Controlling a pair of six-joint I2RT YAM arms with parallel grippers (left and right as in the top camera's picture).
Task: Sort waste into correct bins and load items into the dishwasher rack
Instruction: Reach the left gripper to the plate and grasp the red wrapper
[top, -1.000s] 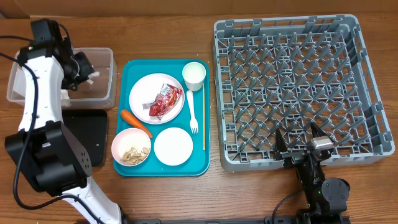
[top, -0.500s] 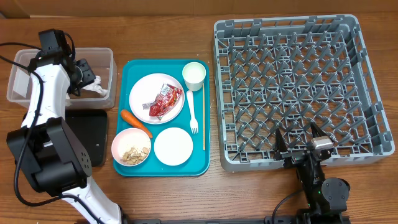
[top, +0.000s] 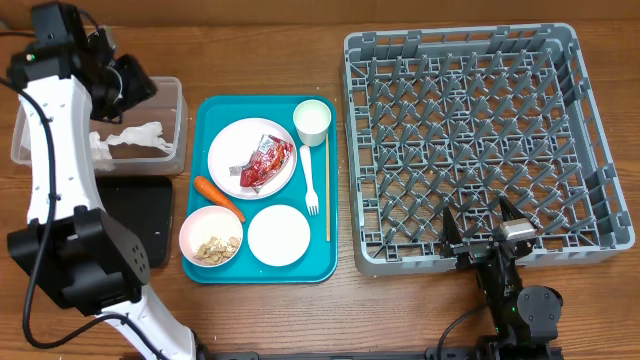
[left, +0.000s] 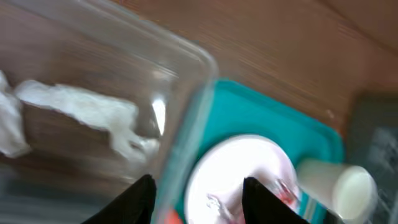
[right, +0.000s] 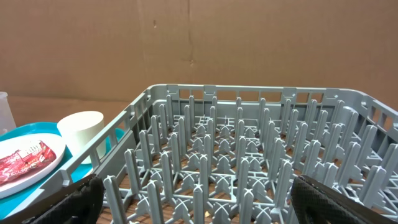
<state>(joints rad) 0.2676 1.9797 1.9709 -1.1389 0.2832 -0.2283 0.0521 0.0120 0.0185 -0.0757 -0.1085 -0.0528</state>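
The crumpled white napkin (top: 130, 137) (left: 81, 112) lies inside the clear tub (top: 170, 90) (left: 180, 56). My left gripper (top: 128, 85) (left: 199, 202) hangs above the tub's far right corner, open with nothing between its fingers. On the teal tray (top: 205, 112) a white plate (top: 235, 150) carries the red wrapper (top: 265, 162). Around it are a white cup (top: 312, 120), a fork (top: 310, 180), a chopstick (top: 327, 195), an orange carrot (top: 218, 198), a bowl (top: 190, 228) holding tan chunks of food, and a bare white bowl (top: 279, 236). My right gripper (top: 485, 232) (right: 199, 205) stands open at the grey rack's (top: 480, 140) (right: 249, 162) near edge.
The black tray (top: 140, 215) sits in front of the clear tub, half hidden by my left arm (top: 60, 160). Brown cardboard backs the table behind the rack. Bare wood shows along the front edge.
The left gripper opened and let the napkin drop into the clear tub, then lifted away toward the tub's far side. The right arm has not moved.
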